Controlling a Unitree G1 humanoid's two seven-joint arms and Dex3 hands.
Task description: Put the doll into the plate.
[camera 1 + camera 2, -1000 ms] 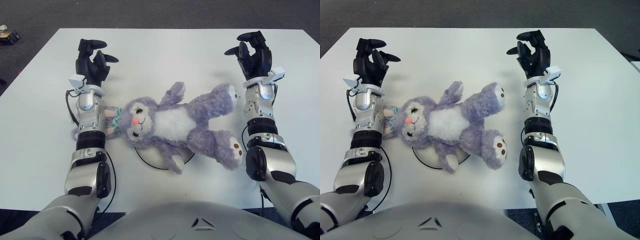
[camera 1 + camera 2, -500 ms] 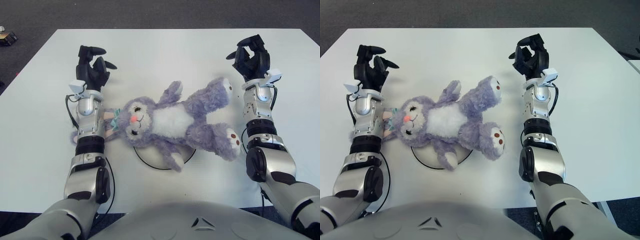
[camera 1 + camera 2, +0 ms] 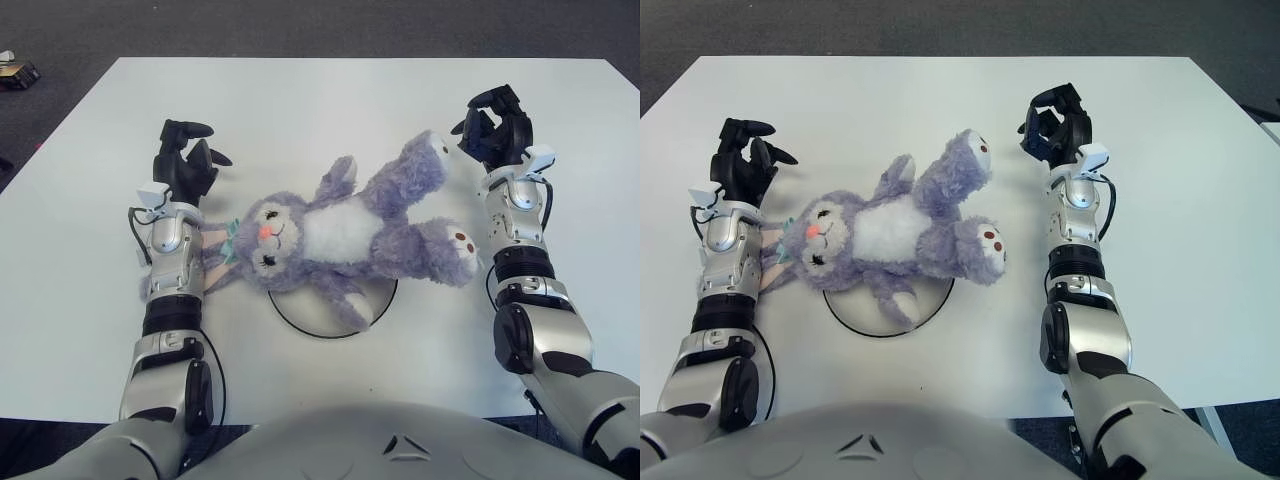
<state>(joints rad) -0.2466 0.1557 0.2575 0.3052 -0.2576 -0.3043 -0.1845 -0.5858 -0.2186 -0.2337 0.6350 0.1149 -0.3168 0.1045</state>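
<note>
The doll (image 3: 345, 235) lies partly over the plate (image 3: 383, 305) on the worktop (image 3: 300, 100). The left hand (image 3: 183, 165) and right hand (image 3: 497, 128) flank it, fingers loosely spread, gripping nothing.

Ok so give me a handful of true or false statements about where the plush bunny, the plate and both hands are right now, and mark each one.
1. The purple plush bunny lies on its back, partly over the white plate. True.
2. The left hand is gripping the bunny's ear. False: it hovers apart above the table, beyond the ears, with fingers relaxed and holding nothing.
3. The bunny's head points toward the robot's left. True.
4. The plate is fully uncovered beside the bunny. False: the bunny covers much of it; only the near rim shows.
5. The right hand is near the bunny's raised foot, holding nothing. True.
6. The bunny's belly is black. False: it is white.
</note>
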